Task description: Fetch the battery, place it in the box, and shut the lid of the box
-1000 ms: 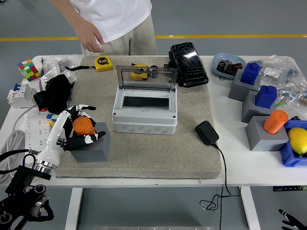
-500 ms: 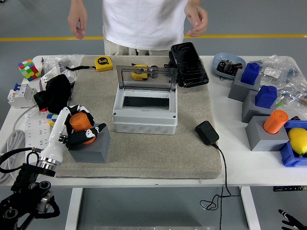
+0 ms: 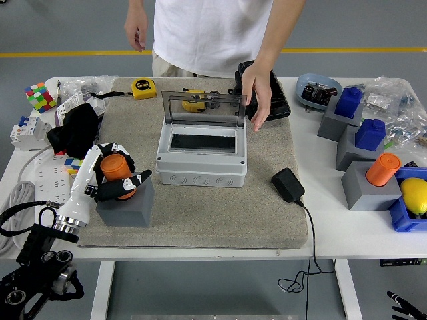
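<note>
An orange cylindrical battery (image 3: 113, 167) stands upright in the top of a grey block (image 3: 127, 205) on the left of the mat. My left hand (image 3: 127, 172) is shut on it, thumb across the near side and fingers round the far side. The grey box (image 3: 200, 163) sits mid-mat, its clear lid (image 3: 203, 110) standing open at the back. A person's hand (image 3: 257, 97) hangs by the lid's right edge. My right hand (image 3: 402, 305) shows only at the bottom right corner, below the table.
A black adapter (image 3: 287, 185) with its cable lies right of the box. Another orange battery (image 3: 382, 169) and blue ones (image 3: 370, 133) sit in grey blocks at the right. A tape measure (image 3: 143, 88), a cube (image 3: 39, 97) and black cloth (image 3: 77, 130) lie at the left.
My left hand has closed around the orange battery. The person has stepped to the right and lowered one hand beside the lid's right edge.
</note>
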